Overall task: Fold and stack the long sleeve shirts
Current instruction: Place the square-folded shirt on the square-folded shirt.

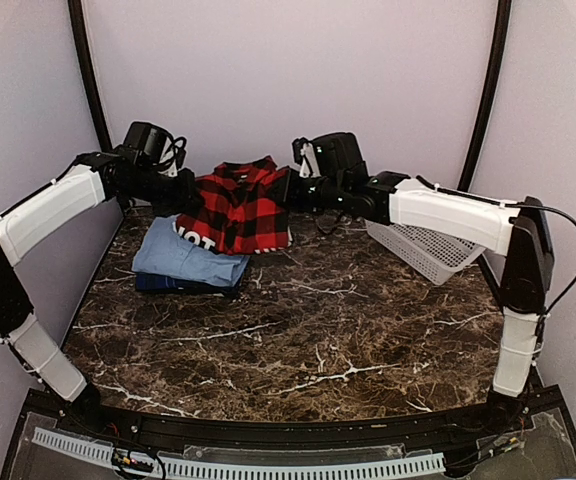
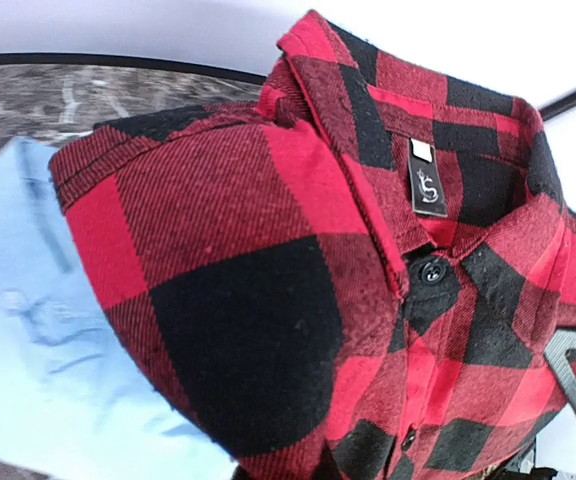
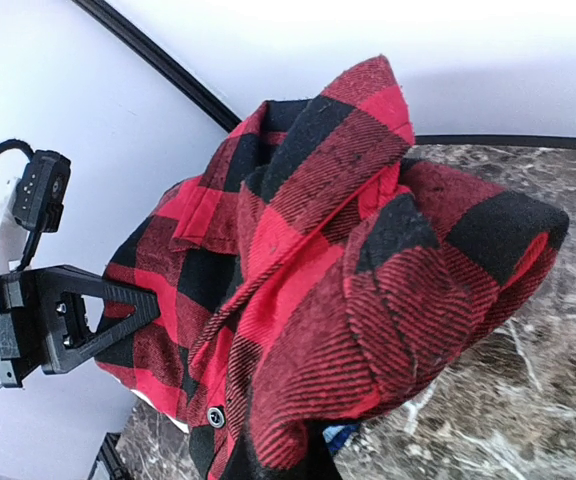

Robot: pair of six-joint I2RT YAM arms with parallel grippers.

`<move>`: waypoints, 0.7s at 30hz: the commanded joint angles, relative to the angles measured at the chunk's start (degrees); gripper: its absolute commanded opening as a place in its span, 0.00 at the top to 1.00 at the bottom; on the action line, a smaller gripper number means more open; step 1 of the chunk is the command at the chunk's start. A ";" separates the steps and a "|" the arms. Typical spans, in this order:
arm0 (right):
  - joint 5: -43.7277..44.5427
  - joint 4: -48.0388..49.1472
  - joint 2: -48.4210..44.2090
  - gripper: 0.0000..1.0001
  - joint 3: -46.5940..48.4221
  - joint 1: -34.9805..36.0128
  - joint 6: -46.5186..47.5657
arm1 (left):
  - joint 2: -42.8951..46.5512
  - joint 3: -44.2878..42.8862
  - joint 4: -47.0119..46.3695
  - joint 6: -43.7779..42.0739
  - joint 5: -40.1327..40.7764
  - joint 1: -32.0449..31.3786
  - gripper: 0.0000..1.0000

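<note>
red-and-black buffalo-check flannel shirt [image 1: 236, 208]: folded into a compact bundle, collar toward the far wall, buttoned placket and neck label [image 2: 425, 180] showing. hung clear of the table at far left, over the stack, lower edge lapping the pile in the top view. judged lifted in order to be laid on top as the third layer.

left gripper [image 1: 182, 190]: set at the bundle's left edge. fingertips buried in cloth, closure not seen outright. judged pinched on the flannel, given no other support on that side.

right gripper [image 1: 290, 192]: set at the bundle's right edge, mirrored. likewise judged clamped on the flannel. gripped at both sides, probably to keep the folds from falling open in the carry.

light blue shirt [image 1: 183, 255]: folded, lay flat at far left, directly beneath the flannel. served as the landing face.

darker blue shirt [image 1: 180, 285]: folded, lay under the light blue one, only the near edge showing. formed the bottom of the stack.

white mesh basket [image 1: 423, 250]: sat at far right beneath the right forearm, well apart from the stack.

dark marble table [image 1: 318, 330]: bore stack and basket.
</note>
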State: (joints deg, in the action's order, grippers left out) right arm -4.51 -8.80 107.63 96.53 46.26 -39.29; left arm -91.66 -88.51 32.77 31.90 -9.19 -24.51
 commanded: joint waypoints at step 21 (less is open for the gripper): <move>-9.19 7.46 27.21 0.79 19.49 5.25 -10.83 | -5.73 9.74 0.96 -9.85 -2.27 24.33 0.94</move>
State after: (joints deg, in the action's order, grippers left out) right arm -11.35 -3.75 134.72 119.09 52.36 -49.60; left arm -94.74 -80.29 37.47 23.64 -14.41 -1.26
